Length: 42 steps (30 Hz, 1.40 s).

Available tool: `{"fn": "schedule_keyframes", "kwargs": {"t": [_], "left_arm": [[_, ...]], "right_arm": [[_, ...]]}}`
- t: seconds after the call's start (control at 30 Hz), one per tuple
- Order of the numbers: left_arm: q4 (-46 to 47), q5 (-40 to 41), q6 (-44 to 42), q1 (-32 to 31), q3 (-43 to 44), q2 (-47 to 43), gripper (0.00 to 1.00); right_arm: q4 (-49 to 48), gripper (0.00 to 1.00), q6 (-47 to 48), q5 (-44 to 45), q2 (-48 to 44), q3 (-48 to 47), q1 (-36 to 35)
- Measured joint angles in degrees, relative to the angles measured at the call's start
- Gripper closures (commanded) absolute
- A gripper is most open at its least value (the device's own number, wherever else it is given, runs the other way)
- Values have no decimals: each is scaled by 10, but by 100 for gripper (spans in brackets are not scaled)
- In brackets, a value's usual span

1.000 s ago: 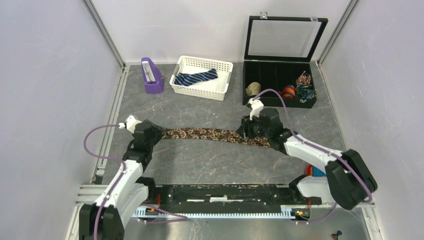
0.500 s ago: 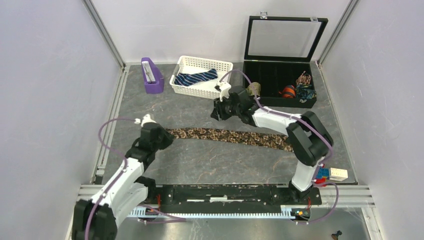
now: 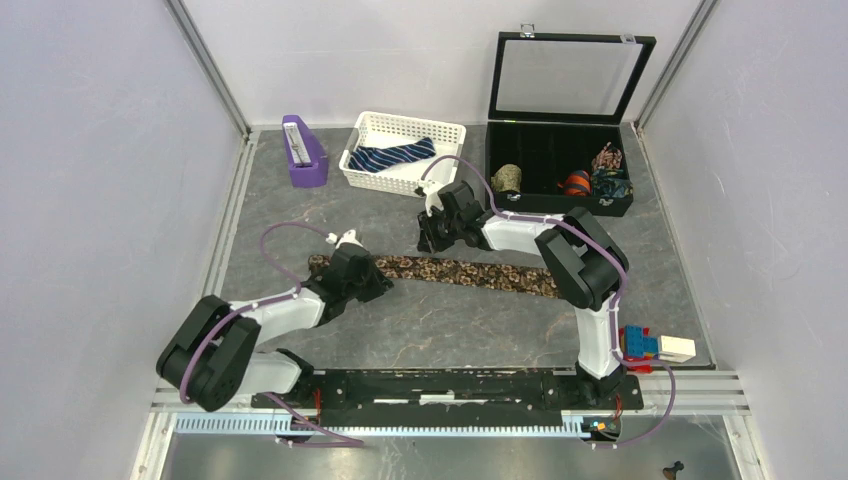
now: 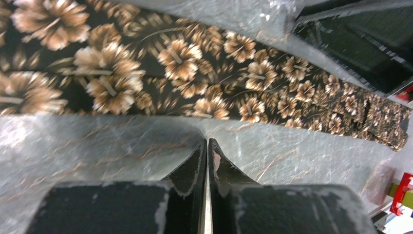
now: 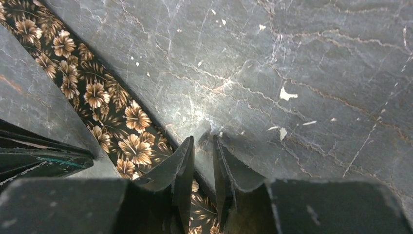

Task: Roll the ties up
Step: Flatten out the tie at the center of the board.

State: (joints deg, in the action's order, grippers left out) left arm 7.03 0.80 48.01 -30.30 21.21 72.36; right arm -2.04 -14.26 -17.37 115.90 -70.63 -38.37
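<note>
A brown tie (image 3: pixel 470 272) with tan flowers lies flat across the middle of the table. In the left wrist view this tie (image 4: pixel 195 73) runs just beyond my left gripper (image 4: pixel 207 142), which is shut with nothing in it. From above, the left gripper (image 3: pixel 383 288) sits low at the tie's near edge, towards its left end. My right gripper (image 3: pixel 428 240) hangs at the tie's far edge. Its jaws (image 5: pixel 202 140) stand a narrow gap apart over the table, and the tie (image 5: pixel 112 117) passes under them, not gripped. A navy striped tie (image 3: pixel 392 155) lies in the white basket (image 3: pixel 405 125).
A purple stand (image 3: pixel 303 150) is at the back left. A black compartment box (image 3: pixel 560 200) with its lid raised holds rolled ties (image 3: pixel 507 177). Coloured blocks (image 3: pixel 650 345) lie by the right arm's base. Metal rails edge the table.
The left arm swung right along the tie's near side and its jaws shut. The right arm left the tie's right end, moved left to the far edge, and its jaws narrowed.
</note>
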Motion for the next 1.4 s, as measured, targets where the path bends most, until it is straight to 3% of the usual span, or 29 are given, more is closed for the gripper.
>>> {"fn": "schedule_keyframes", "kwargs": {"t": [0.23,0.8,0.97,1.1,1.13,1.23,1.4], "left_arm": [[79,-8,12,-10,25,76,93],[107,-9,14,-11,40,108,94],[87,-8,14,-14,40,96,86],[32,7,12,-16,40,55,54],[14,12,10,-16,40,39,50],[-41,41,0,-16,42,-9,47],[-140,96,-26,-10,69,-74,56]], "right_arm": [[-17,74,0,-2,-5,20,-3],[-30,73,-9,3,-55,90,-48],[10,63,6,33,-54,59,-48],[49,54,26,63,-49,-8,-46],[52,53,29,69,-49,-19,-46],[52,54,35,80,-57,-34,-45],[25,59,22,70,-115,42,-44]]}}
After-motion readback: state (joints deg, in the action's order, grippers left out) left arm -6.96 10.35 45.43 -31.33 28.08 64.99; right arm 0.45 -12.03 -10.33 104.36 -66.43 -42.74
